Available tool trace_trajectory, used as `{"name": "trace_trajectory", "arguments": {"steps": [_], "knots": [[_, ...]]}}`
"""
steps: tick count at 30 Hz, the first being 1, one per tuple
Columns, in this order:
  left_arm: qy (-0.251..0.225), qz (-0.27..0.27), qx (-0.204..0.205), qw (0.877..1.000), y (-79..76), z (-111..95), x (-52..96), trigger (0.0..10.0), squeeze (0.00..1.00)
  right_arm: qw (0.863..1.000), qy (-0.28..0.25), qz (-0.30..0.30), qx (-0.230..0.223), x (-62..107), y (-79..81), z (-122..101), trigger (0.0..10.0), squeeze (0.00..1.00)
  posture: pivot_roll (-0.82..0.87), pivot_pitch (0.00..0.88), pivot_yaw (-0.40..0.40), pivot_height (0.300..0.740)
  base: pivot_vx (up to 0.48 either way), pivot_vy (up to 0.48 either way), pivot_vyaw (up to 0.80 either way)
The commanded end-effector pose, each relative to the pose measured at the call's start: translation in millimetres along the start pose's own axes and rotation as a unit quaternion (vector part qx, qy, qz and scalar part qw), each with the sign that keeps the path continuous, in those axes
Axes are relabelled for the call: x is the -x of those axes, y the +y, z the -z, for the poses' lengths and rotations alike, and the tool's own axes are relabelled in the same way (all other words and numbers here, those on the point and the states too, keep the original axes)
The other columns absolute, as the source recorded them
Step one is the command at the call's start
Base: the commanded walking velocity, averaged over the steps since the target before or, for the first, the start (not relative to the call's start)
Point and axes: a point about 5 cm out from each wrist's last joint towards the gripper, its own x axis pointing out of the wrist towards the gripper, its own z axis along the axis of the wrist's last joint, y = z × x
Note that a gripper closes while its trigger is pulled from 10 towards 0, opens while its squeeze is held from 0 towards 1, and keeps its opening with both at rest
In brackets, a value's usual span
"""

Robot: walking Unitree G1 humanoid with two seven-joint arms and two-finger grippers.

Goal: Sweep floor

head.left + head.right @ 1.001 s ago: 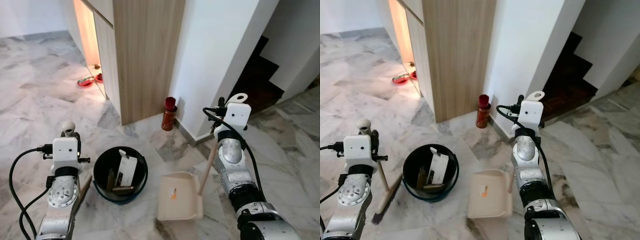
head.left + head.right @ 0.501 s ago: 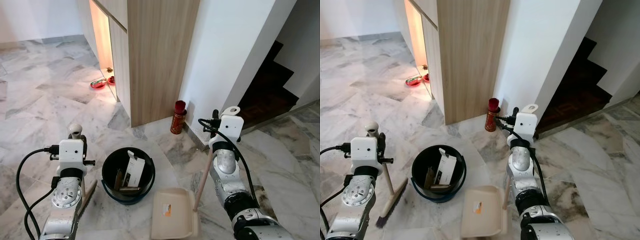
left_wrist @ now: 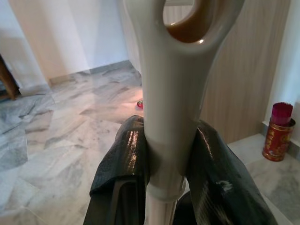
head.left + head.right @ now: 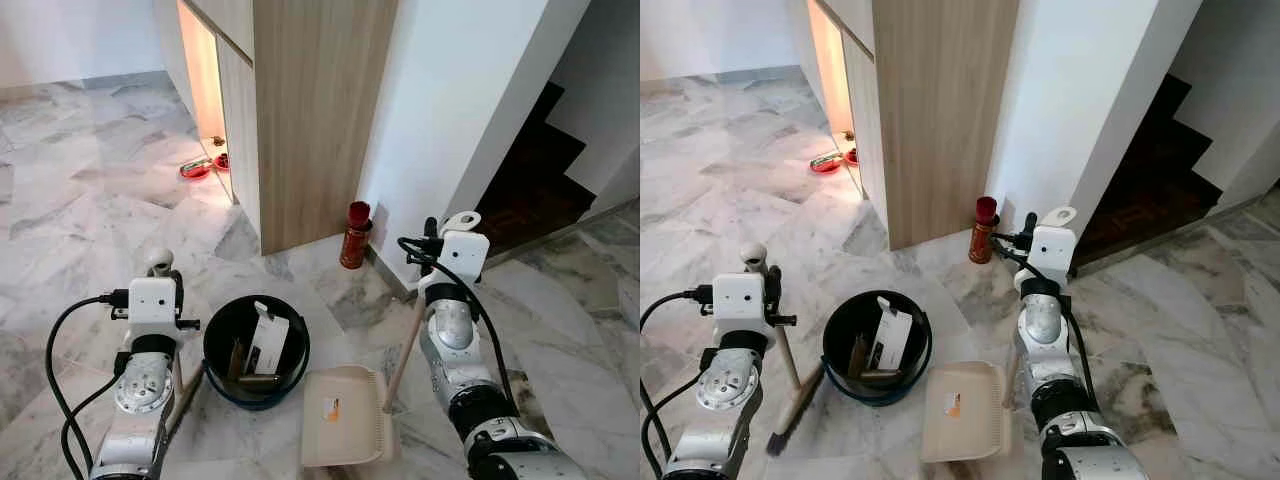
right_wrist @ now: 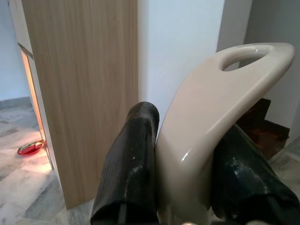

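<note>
Here, my left claw [image 3: 166,154] is clenched around the broom handle [image 3: 176,93], its two fingers [image 3: 124,154] pressed to either side of the pale shaft just under the hanging loop. Below that claw the broom [image 4: 790,385] slants down to the marble floor [image 4: 80,210], its head resting close beside the black bin [image 4: 255,352]. The bin sits between my two claws, already holding a white carton and some brownish scraps.

Past the bin, nearer my right claw, the beige dustpan [image 4: 342,415] lies flat on the floor with a small orange-marked sticker on its tray. My right claw [image 5: 187,159] is grasping the dustpan's upright handle [image 5: 220,108] near its looped top. Beyond that claw a red canister [image 4: 356,235] stands at the foot of the white wall, beside the wooden cabinet [image 4: 310,110].

I judge the step in hand to be the collecting: no debris is on the pan yet, the bin waits just beside it. The next move seems to call for keeping the pan on the floor with my right claw, while the left sweeps with the broom.
</note>
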Motion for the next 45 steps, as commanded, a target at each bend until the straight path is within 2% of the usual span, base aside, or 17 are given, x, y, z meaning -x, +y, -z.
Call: {"name": "trace_trajectory", "arguments": {"steps": [1,17,32,45], "knots": [[-0.025,0.009,0.0,1.0,-4.5,-7.8,1.4,10.0,0.0,1.0,-0.015,0.007,-0.001,-3.6,-6.6,-5.3,10.0,0.0,0.27,0.0,-0.105,0.74,0.0,0.0,0.0],[-0.024,0.006,0.0,1.0,-3.7,-7.3,3.9,10.0,0.0,1.0,-0.018,0.001,-0.002,-4.6,-4.3,-7.4,10.0,0.0,0.26,0.0,-0.11,0.74,0.0,0.0,0.0],[-0.022,0.008,0.004,1.0,-6.7,-6.5,5.4,10.0,0.0,1.0,-0.02,0.004,0.001,-5.3,-9.5,-8.1,10.0,0.0,0.25,0.023,-0.11,0.74,0.0,0.0,0.0],[-0.026,0.004,-0.003,1.0,-0.1,-7.5,4.6,10.0,0.0,1.0,-0.019,-0.003,-0.002,-5.1,-3.4,-7.9,10.0,0.0,0.27,0.0,-0.104,0.74,0.0,0.0,0.0]]}}
